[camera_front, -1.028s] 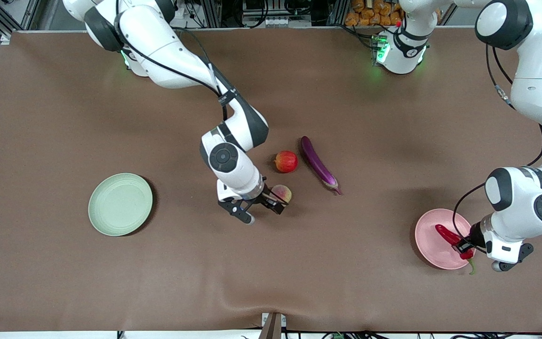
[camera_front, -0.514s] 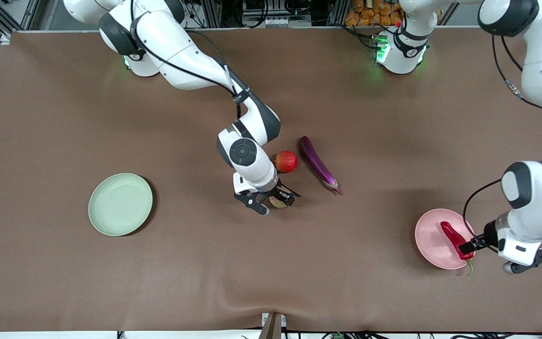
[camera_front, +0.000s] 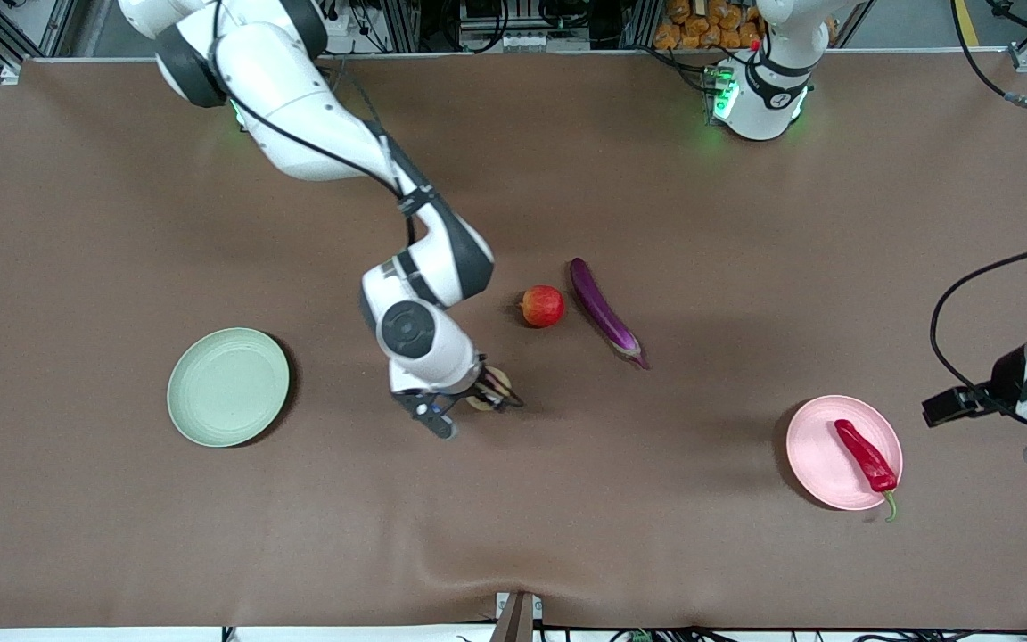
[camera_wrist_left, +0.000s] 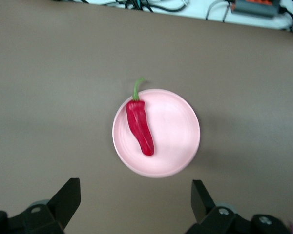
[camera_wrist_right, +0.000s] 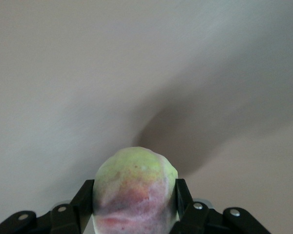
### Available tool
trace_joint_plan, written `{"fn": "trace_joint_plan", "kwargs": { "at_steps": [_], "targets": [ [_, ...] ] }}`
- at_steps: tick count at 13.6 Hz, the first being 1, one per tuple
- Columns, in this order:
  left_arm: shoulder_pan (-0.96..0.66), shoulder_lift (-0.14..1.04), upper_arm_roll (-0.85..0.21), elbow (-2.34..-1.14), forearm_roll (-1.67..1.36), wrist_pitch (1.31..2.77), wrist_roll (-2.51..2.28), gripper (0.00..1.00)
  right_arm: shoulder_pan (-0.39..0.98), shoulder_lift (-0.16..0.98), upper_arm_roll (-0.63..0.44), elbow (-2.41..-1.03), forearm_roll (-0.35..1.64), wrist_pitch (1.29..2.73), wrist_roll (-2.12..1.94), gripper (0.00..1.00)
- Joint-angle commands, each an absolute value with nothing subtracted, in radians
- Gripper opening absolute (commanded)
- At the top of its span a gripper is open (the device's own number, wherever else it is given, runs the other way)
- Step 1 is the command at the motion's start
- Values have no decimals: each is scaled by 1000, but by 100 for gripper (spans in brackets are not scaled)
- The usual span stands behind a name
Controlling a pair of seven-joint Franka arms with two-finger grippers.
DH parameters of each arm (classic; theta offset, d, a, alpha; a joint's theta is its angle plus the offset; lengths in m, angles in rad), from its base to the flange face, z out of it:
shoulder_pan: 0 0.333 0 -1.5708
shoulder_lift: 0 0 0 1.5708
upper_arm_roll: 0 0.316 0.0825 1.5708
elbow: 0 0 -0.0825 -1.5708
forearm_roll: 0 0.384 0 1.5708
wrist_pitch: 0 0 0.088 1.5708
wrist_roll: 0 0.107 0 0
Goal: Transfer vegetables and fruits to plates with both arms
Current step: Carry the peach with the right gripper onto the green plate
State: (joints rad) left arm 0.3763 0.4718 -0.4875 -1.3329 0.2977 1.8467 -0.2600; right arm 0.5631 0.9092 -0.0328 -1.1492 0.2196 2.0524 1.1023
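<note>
The pink-and-greenish peach (camera_wrist_right: 136, 187) sits clamped between the fingers of my right gripper (camera_wrist_right: 135, 195), and a shadow falls on the cloth under it. In the front view this right gripper (camera_front: 488, 399) is over the table's middle, with the peach (camera_front: 483, 400) mostly hidden by it. The red chili pepper (camera_front: 866, 455) lies on the pink plate (camera_front: 817, 446). My left gripper (camera_front: 943, 408) hangs open and empty beside that plate, toward the left arm's end. Its wrist view looks down on the chili (camera_wrist_left: 139, 127) and the pink plate (camera_wrist_left: 178, 134), with the left gripper (camera_wrist_left: 135, 202) spread wide.
The red-yellow apple (camera_front: 542, 306) and the purple eggplant (camera_front: 604, 312) lie side by side at mid-table. The pale green plate (camera_front: 228, 386) sits bare toward the right arm's end. Brown cloth covers the whole table.
My right gripper shut on the peach and carried it a little toward the green plate. My left gripper let go of the chili on the pink plate and drew away from it.
</note>
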Motion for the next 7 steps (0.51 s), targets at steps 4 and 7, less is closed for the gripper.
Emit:
{"fn": "trace_joint_plan", "kwargs": {
  "at_steps": [4, 7],
  "targets": [
    [380, 383, -561, -1367, 195, 1747, -303, 100, 327, 669, -37, -1259, 207, 1704, 653, 0],
    [309, 406, -586, -1370, 209, 1755, -432, 100, 188, 540, -37, -1454, 143, 1739, 329, 0]
  ]
}}
